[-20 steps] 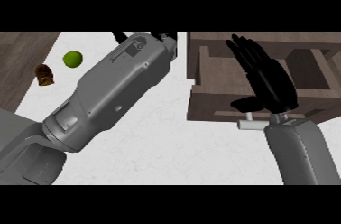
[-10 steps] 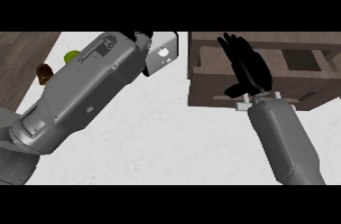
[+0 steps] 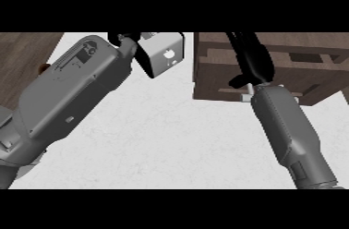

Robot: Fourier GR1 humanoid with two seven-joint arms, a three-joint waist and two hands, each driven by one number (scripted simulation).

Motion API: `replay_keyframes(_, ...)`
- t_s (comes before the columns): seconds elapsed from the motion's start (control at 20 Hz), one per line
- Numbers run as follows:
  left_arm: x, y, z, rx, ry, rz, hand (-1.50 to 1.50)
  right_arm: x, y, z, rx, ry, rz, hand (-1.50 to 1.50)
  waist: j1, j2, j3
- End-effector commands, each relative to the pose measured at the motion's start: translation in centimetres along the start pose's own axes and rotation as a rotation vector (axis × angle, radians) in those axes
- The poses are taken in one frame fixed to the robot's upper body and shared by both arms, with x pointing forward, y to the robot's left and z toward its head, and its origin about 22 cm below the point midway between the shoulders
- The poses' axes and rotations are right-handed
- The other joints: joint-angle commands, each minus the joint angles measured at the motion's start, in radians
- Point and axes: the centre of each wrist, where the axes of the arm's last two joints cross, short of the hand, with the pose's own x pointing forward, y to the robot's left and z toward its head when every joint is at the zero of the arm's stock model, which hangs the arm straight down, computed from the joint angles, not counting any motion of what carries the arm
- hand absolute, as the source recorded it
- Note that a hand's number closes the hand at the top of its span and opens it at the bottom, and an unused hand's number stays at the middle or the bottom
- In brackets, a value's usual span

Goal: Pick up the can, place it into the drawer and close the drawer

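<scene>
1. I see the right hand [image 3: 251, 57] with fingers straight over the drawer [image 3: 218, 85].
2. Left hand [image 3: 126, 39], left of the drawer: fingers hidden, I cannot tell.
3. I see no can; I expect it light, rigid, slippery, best held mid-body.

A pale, faintly mottled white counter top [image 3: 170, 145] fills the middle and lower frame. At the upper right sits a dark brown wooden drawer unit [image 3: 218, 71] with visible grain. A strip of similar dark brown wood surface [image 3: 24, 57] shows at the upper left. Both forearms are mid grey: the left grey forearm [image 3: 68, 99] and the right grey forearm [image 3: 290, 126]. The right black hand [image 3: 252, 57] is glossy black. The light grey box-like object beside the left hand shows small white marks.
</scene>
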Motion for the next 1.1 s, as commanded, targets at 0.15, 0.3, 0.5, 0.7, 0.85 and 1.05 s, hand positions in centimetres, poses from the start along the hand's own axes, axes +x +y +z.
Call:
replay_keyframes(0.15, 1.0, 1.4, 0.0, 0.012, -0.016, 0.007, -1.50, -0.5, 1.2, -1.2, -0.042, 0.060, 0.003, -1.50, 0.013, 0.028, 0.017)
replay_keyframes(0.3, 0.0, 1.6, 1.3, -0.002, -0.004, -0.007, -1.50, -1.1, 1.5, -1.1, -0.048, 0.073, 0.011, -1.50, 0.023, 0.025, 0.017)
replay_keyframes(0.5, -0.2, 2.0, 1.7, -0.018, -0.007, 0.013, -1.50, -1.8, -0.8, -3.4, -0.083, 0.080, 0.042, -1.50, 0.039, 0.034, 0.017)
replay_keyframes(0.7, 1.3, 2.3, 1.5, -0.007, -0.007, 0.000, -1.50, -1.0, -1.5, -4.6, -0.129, 0.075, 0.053, -1.50, 0.034, 0.033, 0.017)
replay_keyframes(0.85, 2.1, 2.0, 1.4, -0.016, -0.030, 0.009, -1.50, -1.8, -4.0, -6.2, -0.144, 0.101, 0.072, -1.50, 0.044, 0.042, 0.017)
replay_keyframes(1.05, 1.6, 1.9, 2.7, -0.048, 0.011, 0.022, -1.50, -1.8, -5.5, -7.3, -0.155, 0.126, 0.068, -1.50, 0.058, 0.038, 0.017)
